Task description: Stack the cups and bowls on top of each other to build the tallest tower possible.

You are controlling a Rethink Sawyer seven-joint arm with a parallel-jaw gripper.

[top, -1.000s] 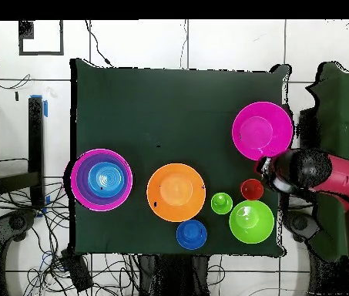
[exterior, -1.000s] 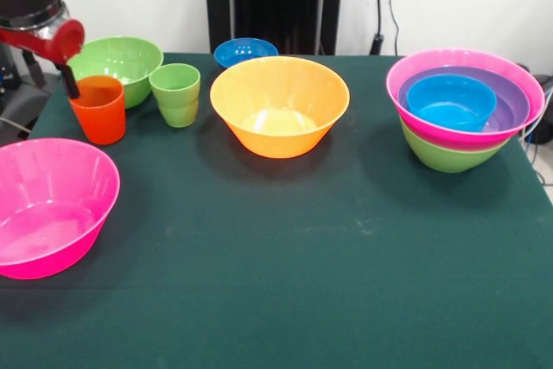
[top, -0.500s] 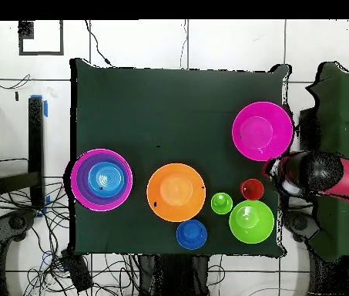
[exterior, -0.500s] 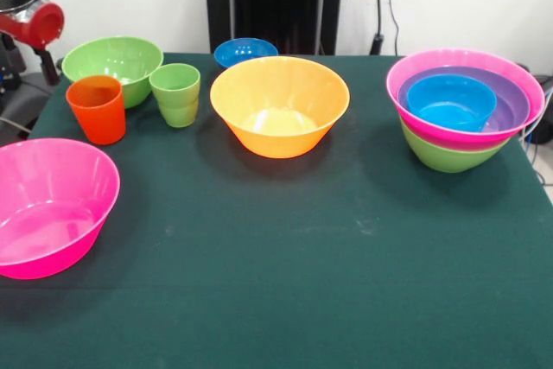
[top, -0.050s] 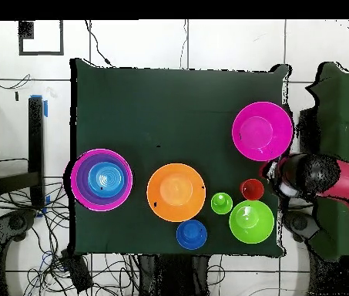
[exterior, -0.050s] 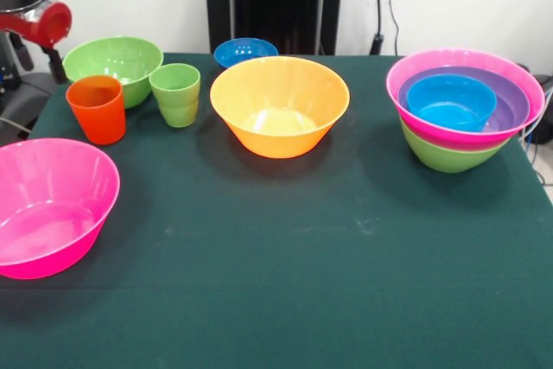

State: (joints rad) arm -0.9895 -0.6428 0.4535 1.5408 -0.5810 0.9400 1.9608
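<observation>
The tower (exterior, -0.050s: 462,105) stands at the right: a green bowl at the base, then pink, purple and a small blue bowl nested inside. Loose on the table are a big orange bowl (exterior, -0.050s: 279,114), a big pink bowl (exterior, -0.050s: 47,205), a green bowl (exterior, -0.050s: 114,65) and a small blue bowl (exterior, -0.050s: 245,51). An orange-red cup (exterior, -0.050s: 97,108) and a light green cup (exterior, -0.050s: 175,92) stand upright side by side. My gripper (exterior, -0.050s: 37,66) hangs open and empty at the top left, above and to the left of the orange-red cup. From overhead, the gripper (top, -0.050s: 279,179) sits just beyond the table's right edge beside that cup (top, -0.050s: 252,189).
The dark green table (exterior, -0.050s: 285,239) is bare across its front and middle. A black stand rises behind the far edge. Overhead, cables lie on the floor around the table (top, -0.050s: 169,100).
My gripper has lifted away from the orange-red cup's rim and drawn back toward the table's edge. The cup stays standing where it was.
</observation>
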